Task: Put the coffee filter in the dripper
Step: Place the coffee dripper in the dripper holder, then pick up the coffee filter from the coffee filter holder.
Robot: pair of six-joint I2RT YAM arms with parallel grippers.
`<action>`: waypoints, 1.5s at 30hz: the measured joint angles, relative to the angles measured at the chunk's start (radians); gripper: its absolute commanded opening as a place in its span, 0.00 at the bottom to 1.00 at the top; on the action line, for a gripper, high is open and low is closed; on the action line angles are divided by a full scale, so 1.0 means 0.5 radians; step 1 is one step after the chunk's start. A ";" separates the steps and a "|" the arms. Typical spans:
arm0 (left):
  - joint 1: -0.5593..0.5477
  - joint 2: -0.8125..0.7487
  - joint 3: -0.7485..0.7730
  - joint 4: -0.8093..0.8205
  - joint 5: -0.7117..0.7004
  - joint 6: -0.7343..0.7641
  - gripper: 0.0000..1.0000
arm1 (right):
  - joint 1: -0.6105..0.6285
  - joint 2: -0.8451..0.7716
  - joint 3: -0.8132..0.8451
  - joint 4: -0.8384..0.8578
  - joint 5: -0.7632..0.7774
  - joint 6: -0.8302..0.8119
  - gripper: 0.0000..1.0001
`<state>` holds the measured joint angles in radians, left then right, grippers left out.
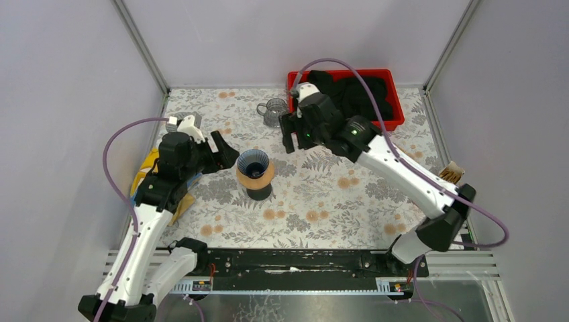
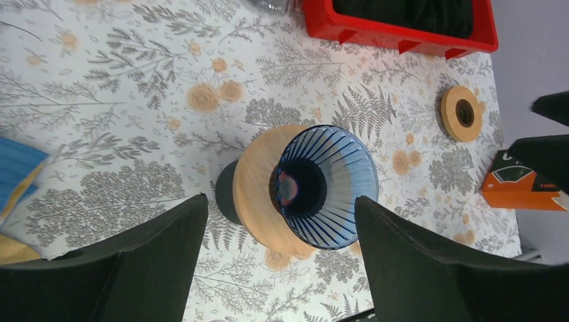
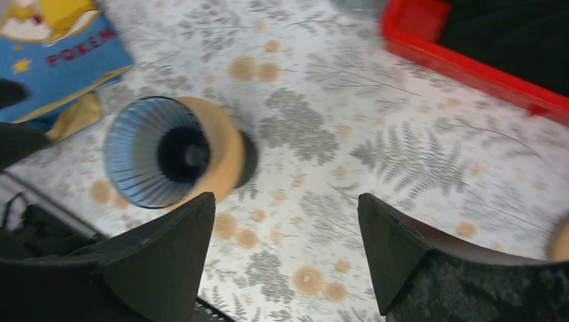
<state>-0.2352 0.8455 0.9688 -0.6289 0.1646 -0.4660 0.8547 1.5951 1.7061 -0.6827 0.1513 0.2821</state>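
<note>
The dripper (image 1: 253,169) is a blue ribbed cone on a wooden collar and a black base, standing mid-table. It also shows in the left wrist view (image 2: 322,188) and the right wrist view (image 3: 158,151). Its inner wall looks pale and ribbed around a dark centre. I cannot tell whether a coffee filter lines it, and no separate coffee filter shows. My left gripper (image 1: 225,151) (image 2: 280,198) hangs open just left of the dripper, empty. My right gripper (image 1: 290,142) (image 3: 286,196) hangs open to the dripper's upper right, also empty.
A red bin (image 1: 397,114) holding black cloth sits at the back right, with a glass mug (image 1: 273,111) beside it. A blue and yellow bag (image 1: 149,176) lies under the left arm. A wooden ring (image 2: 461,113) and an orange box (image 2: 520,184) lie at the right side.
</note>
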 measured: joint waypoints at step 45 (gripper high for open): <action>0.000 -0.120 -0.239 0.232 -0.378 0.296 1.00 | -2.268 -1.030 -1.491 0.379 0.575 0.185 0.91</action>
<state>-0.2352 0.7856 0.8494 -0.5129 -0.0242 -0.3180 -0.2794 1.0801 0.9607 -0.4931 0.4389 0.3748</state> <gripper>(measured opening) 0.997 0.935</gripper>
